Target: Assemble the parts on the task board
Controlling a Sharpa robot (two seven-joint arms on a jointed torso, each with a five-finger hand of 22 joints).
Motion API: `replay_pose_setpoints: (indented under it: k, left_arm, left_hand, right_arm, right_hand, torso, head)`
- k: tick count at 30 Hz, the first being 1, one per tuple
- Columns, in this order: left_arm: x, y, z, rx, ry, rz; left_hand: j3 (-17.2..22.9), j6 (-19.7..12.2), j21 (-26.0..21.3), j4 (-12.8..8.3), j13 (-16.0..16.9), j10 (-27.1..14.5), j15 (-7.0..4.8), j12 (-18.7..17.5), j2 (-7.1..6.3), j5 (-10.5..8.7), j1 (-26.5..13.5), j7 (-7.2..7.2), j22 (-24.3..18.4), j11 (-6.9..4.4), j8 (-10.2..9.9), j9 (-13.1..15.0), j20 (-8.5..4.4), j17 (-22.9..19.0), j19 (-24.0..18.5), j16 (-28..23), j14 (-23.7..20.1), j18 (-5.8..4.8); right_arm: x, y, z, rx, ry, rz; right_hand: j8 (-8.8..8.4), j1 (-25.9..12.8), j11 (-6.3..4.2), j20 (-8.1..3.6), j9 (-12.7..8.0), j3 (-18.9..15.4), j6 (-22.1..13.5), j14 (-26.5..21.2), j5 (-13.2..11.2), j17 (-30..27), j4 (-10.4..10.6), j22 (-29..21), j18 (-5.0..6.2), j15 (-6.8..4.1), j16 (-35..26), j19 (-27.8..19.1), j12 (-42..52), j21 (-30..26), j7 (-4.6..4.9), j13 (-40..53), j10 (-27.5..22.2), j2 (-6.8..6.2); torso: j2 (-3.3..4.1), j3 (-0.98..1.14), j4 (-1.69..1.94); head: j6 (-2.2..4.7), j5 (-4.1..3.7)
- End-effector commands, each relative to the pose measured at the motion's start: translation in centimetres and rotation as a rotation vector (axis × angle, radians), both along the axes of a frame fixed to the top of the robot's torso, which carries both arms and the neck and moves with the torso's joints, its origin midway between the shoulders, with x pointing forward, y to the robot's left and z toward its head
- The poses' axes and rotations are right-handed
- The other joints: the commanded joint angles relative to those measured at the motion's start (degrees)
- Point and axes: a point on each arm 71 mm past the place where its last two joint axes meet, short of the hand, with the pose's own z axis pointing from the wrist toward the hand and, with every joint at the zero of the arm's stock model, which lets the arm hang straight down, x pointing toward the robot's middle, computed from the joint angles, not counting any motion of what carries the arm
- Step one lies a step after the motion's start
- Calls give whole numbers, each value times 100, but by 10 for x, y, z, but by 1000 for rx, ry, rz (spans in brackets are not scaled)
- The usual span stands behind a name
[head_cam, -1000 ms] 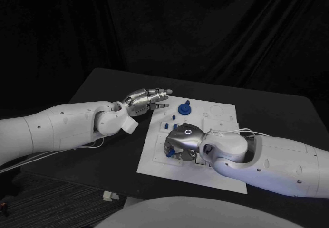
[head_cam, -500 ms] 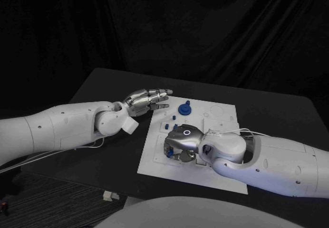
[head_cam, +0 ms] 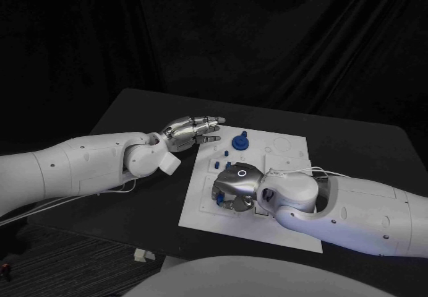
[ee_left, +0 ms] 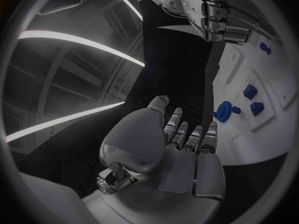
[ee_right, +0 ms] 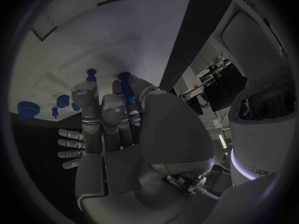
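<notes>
Right hand (head_cam: 234,185) edged slightly across task board (head_cam: 284,218), pinching a blue peg (ee_right: 126,84); left hand (head_cam: 192,130) idle, fingers apart. I'd say assembly's partway.

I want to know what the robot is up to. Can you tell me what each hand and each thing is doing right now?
left hand: empty, fingers stretched out, held beside the board's far left corner.
right hand: down over the board, holding a blue peg in its fingers.
task board: lying flat on the black table.
round blue part: standing on the board's far end, untouched.
small blue parts: sitting on the board, untouched.
</notes>
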Motion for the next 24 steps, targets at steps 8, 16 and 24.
replay_pose_setpoints:
  k: [8, 16, 24]
  left_arm:
    - [-1, -1, 0, -16, 4, -10]
    - [-1, 1, -1, -15, 3, -5]
    - [-2, 2, -2, -14, 6, -3]
  left_hand:
    - [3, -11, 15, -27, 0, -27, 39, -33, 48, -7, -42, 22, -6, 29, -30, -1, 1, 6, 30, 9, -6, -113]
    - [-165, 4, 22, 106, 2, -26, 39, -20, 30, -529, -338, 29, -15, 37, -25, 2, 1, 7, 30, 13, -6, -126]
    - [-190, 7, 25, 127, 2, -25, 39, -15, 54, -557, -345, 28, -17, 38, -21, 2, 1, 6, 28, 13, -8, -127]
  right_arm:
    - [1, -3, -1, 14, -13, -18]
    - [4, -15, 9, 142, -67, -37]
    - [4, -36, 24, 281, -96, -71]
  right_hand:
    - [-9, -404, 107, 102, -205, -332, -876, -90, -492, -67, 187, 493, 76, 113, -45, -92, -31, -208, -123, 6, -461, -379]
    - [3, -542, 177, 156, -212, -870, -1370, -158, -695, -96, 360, 475, 91, 170, -47, -136, 62, -337, -204, 59, -897, -450]
    - [10, -494, 183, 168, -208, -1157, -1543, -181, -709, -98, 671, 479, 92, 176, -29, -139, 152, -349, -213, 92, -1091, -549]
  torso:
    - [-2, 7, 5]
    - [-3, 7, 2]
    - [-4, 8, -5]
  head:
    - [-1, 7]
    - [-1, 11]
    - [-1, 1]
